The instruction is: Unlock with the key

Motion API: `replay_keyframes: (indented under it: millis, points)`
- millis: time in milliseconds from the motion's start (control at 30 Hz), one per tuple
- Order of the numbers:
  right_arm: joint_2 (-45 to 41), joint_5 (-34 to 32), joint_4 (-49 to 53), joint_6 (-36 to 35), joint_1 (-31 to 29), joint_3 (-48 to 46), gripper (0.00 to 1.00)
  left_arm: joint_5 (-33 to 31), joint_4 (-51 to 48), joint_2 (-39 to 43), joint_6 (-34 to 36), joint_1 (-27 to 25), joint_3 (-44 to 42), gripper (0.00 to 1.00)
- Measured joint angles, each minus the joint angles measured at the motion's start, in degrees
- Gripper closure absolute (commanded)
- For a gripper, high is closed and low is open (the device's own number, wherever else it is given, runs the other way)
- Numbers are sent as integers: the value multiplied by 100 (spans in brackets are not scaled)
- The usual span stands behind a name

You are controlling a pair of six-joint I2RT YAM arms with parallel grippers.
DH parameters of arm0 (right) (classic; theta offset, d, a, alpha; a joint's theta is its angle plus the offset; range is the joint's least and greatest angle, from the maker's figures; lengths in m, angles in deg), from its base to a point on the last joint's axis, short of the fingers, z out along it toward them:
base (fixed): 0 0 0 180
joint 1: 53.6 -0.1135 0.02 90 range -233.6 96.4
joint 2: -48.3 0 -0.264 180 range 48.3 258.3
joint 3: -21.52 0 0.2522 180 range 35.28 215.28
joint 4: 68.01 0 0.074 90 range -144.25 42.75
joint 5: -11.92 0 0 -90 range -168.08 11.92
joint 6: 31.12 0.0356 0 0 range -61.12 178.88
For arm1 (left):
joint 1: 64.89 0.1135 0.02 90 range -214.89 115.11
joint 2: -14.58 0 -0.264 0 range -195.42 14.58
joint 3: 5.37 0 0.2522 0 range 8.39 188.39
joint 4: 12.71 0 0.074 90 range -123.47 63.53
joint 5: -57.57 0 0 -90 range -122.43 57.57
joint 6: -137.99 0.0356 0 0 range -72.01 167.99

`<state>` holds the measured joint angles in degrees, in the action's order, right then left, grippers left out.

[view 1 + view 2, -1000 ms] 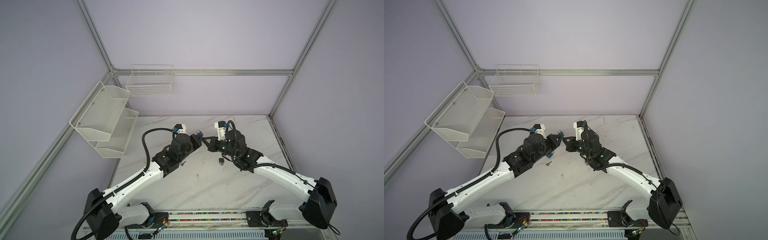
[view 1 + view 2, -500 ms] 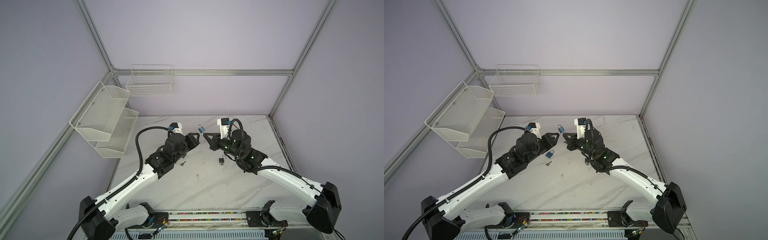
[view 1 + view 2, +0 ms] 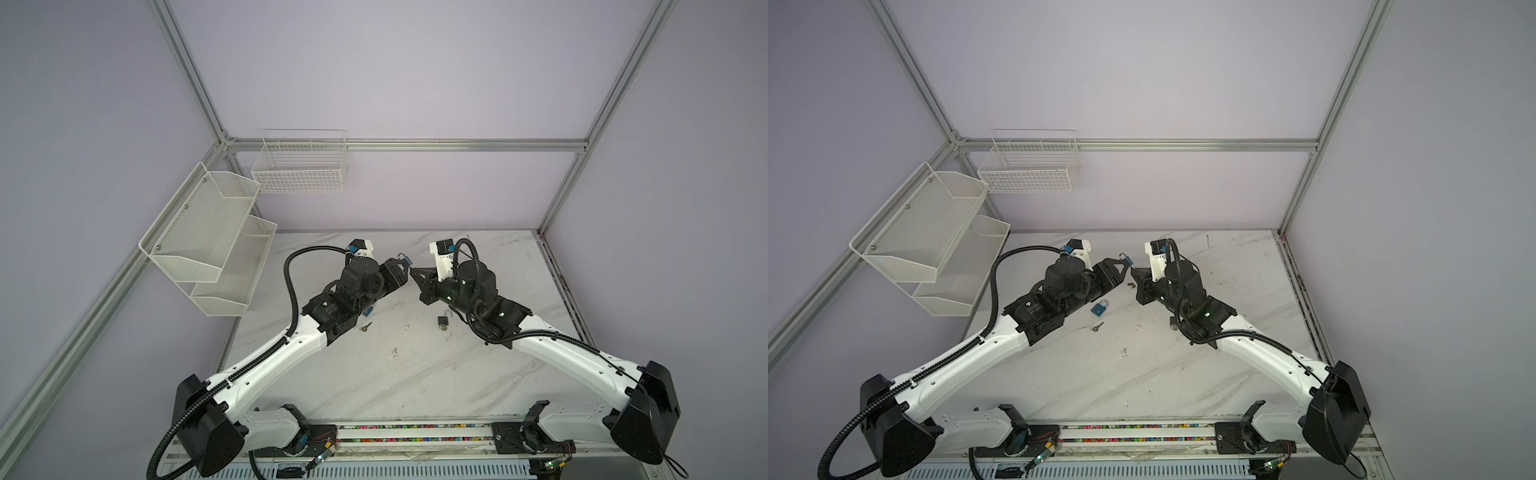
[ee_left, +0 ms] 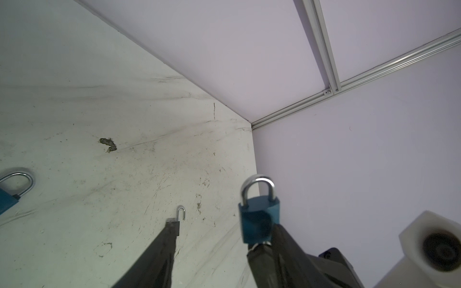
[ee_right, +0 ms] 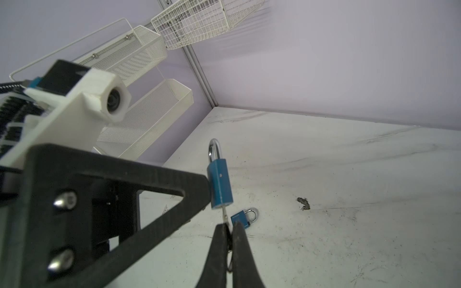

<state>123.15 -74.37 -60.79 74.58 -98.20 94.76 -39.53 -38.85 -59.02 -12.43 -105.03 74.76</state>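
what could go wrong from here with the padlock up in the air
1. The left gripper stands open, so the blue padlock seems to rest only on the key pinched in the right gripper; it could slide off and drop to the table.
2. Its shackle looks closed; with nothing gripping the body, turning the key may just spin the padlock.

Even, soft light; faint shadows; near foreground blurred.
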Motion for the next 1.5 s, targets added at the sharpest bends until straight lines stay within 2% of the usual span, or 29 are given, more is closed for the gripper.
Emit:
replay_keyframes:
  millis: [167,400,667,833,1167,1500]
  points:
    - [162,-48,146,-85,-50,96,100,22,33,-258,15,0,413,36]
    - [164,-192,245,-133,-111,181,100,-122,-511,-573,-11,0,883,37]
    - [173,-404,313,-179,-138,299,100,-210,-903,-623,-264,0,885,46]
    - [247,-444,391,-232,-162,319,100,-212,-909,-682,-435,0,885,47]
    - [348,-643,608,-339,-240,444,100,-240,-817,-719,-817,0,885,58]
    - [409,-737,682,-361,-247,470,100,-251,-710,-946,-1071,-2,885,64]
